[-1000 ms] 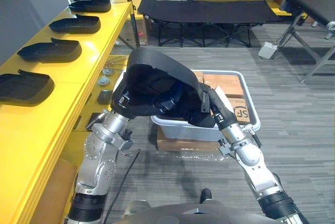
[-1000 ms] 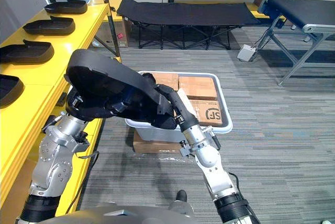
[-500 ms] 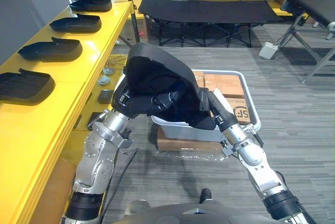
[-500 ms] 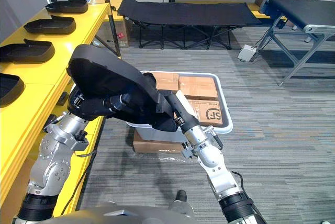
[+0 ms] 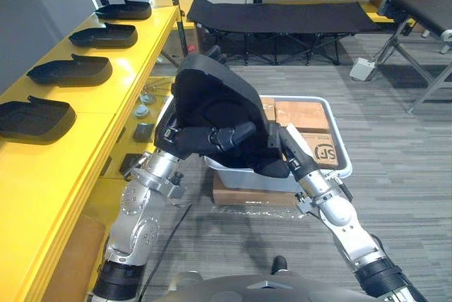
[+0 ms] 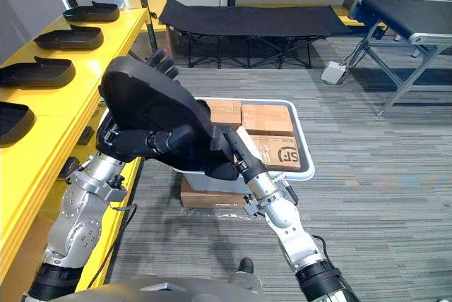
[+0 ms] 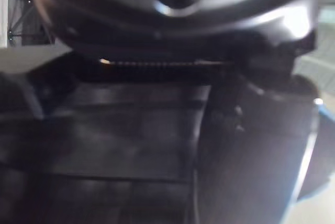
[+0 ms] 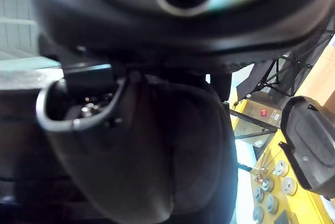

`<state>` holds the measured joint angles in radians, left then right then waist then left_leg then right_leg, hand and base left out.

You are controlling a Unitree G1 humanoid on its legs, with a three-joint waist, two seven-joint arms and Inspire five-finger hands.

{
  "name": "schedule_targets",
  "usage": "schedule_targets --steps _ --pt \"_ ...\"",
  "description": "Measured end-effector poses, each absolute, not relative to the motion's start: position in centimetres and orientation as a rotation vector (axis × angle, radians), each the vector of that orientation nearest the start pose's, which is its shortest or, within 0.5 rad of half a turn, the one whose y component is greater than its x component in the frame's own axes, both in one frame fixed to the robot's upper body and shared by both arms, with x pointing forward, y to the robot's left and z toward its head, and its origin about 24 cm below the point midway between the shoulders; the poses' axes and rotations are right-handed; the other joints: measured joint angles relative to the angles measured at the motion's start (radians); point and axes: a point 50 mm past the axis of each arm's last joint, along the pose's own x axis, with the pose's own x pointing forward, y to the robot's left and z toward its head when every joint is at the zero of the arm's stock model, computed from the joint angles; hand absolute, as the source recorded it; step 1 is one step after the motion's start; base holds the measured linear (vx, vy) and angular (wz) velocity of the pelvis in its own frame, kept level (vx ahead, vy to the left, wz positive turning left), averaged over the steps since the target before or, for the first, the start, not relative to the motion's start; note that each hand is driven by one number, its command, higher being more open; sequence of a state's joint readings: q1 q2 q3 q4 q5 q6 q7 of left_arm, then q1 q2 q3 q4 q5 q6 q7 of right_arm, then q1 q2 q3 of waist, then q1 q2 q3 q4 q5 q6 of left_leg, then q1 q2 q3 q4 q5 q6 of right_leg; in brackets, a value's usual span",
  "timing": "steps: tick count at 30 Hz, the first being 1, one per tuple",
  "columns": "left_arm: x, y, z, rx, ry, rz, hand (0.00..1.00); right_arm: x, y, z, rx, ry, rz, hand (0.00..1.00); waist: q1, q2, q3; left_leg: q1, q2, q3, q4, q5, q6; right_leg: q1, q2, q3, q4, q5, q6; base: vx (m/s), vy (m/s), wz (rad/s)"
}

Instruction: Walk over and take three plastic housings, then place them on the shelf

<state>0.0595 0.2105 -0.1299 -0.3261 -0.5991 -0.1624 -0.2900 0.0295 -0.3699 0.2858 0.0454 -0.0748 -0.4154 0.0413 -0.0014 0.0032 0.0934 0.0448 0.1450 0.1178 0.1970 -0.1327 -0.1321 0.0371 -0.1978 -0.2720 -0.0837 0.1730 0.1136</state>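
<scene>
I hold a large black plastic housing (image 5: 212, 97) up in front of me between both hands, above the grey bin. My left hand (image 5: 182, 137) is under its left side. The thumb lies across the hollow inside, and the straight fingers (image 5: 213, 53) stick up past the top edge. My right hand (image 5: 285, 149) reaches into the housing's lower right part, fingers hidden by it. The yellow shelf (image 5: 92, 108) runs along my left. It bears several more black housings (image 5: 69, 69) in a row. The left wrist view has the housing's (image 7: 131, 145) dark ribbed inside close up.
A grey bin (image 5: 344, 163) with cardboard boxes sits on the floor behind the housing. A black folding cot (image 5: 282, 14) stands further back, and a conveyor frame (image 5: 424, 13) at the far right. Small parts (image 5: 141, 110) lie on the shelf's lower level.
My left hand's fingers have straightened and now stick up behind the housing's top edge. The housing stands a little more upright and slightly farther from the shelf.
</scene>
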Motion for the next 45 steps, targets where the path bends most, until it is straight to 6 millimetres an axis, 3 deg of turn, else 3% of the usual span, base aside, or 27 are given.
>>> schedule_targets --steps 6,12,17,23,32,38,45 --pt "22.0 14.9 11.0 -0.673 -0.446 -0.337 1.0 23.0 -12.8 5.2 -0.313 -0.311 0.344 0.0 0.0 0.001 -0.001 0.004 -0.001 -0.002 -0.012 0.01 0.0 0.001 0.0 0.0 0.005 0.002 0.002 0.0 0.0 0.01" --pt "22.0 16.0 9.2 -0.759 -0.411 -0.138 1.0 23.4 -13.2 6.0 -0.223 -0.363 0.201 0.0 0.005 0.001 -0.001 0.014 -0.001 0.0 -0.019 0.011 -0.001 0.008 0.0 0.0 0.005 0.001 0.001 0.0 0.0 0.0" --pt "21.8 17.4 9.6 -0.809 -0.501 -0.037 1.0 22.9 -14.3 5.4 -0.218 -0.335 0.122 0.0 0.004 0.0 -0.001 0.017 -0.001 0.007 -0.028 0.014 -0.003 0.006 0.0 0.0 0.005 -0.002 -0.002 0.0 0.0 0.0" --pt "21.6 18.1 9.8 -0.796 -0.543 -0.022 1.0 22.7 -15.6 5.2 -0.198 -0.318 0.037 0.0 0.001 -0.001 0.0 0.019 -0.001 0.011 -0.029 0.013 -0.003 0.005 0.0 0.001 0.005 0.0 0.0 0.0 0.0 0.0" --pt "21.4 17.1 10.9 -0.74 -0.626 -0.198 1.0 22.6 -15.6 5.0 -0.037 -0.293 0.095 0.0 0.0 -0.002 0.0 0.02 -0.001 0.014 -0.029 0.013 -0.003 0.003 0.0 0.003 0.005 -0.001 -0.001 0.0 0.0 0.0" --pt "21.5 15.9 11.4 -0.555 -0.618 -0.303 1.0 22.6 -15.1 4.8 0.093 -0.27 0.168 0.0 0.0 -0.002 0.0 0.02 -0.001 0.016 -0.029 0.013 -0.003 0.002 0.0 0.004 0.005 0.0 0.0 0.0 0.0 0.0" --pt "21.7 14.0 10.7 -0.295 -0.48 -0.433 1.0 22.8 -15.0 4.2 0.215 -0.205 0.242 0.0 -0.001 -0.002 0.0 0.02 -0.001 0.021 -0.03 0.013 -0.003 -0.002 0.0 0.009 0.005 0.0 0.0 0.0 0.0 0.0"
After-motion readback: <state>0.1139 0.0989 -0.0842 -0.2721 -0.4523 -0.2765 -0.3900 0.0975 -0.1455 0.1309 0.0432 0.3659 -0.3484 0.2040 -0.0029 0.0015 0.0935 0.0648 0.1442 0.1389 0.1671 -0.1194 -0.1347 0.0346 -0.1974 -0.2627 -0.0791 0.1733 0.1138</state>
